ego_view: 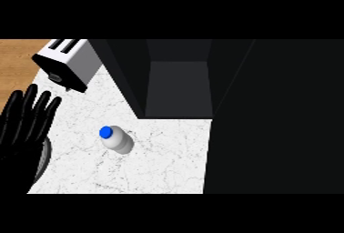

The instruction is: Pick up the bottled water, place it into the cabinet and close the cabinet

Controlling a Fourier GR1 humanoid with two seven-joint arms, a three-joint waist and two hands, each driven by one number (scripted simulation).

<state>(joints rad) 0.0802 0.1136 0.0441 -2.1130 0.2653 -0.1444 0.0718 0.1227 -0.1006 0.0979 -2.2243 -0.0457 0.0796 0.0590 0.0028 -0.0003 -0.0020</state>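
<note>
White marble with thin grey veins makes up the counter (161, 168), and the bottled water (117, 139) stands on it, left of the middle of the head view. The bottle is seen almost from above: its blue cap (105, 132) faces the camera and its pale, clear body shows below and to the right of the cap. Nothing touches it, and bare counter lies all round it.

The left hand (23, 123) shows at the view's left edge, black, with its fingers straight, spread a little and pointing up the view. It holds nothing. It is apart from the bottle, with a strip of marble between them. A curved grey rim of a round object shows just below and right of the palm.

The cabinet (178, 79) stands at the top centre, dark, with its opening towards the camera. A lighter grey inner panel shows between its black side walls. The bottle sits outside the cabinet, below and left of its opening. A broad black surface (275, 118) covers the view's whole right side; whether it is the cabinet's door I cannot tell.

A silver toaster (66, 63) with dark slots sits at the counter's upper left corner, beside a brown wooden surface (19, 50).
</note>
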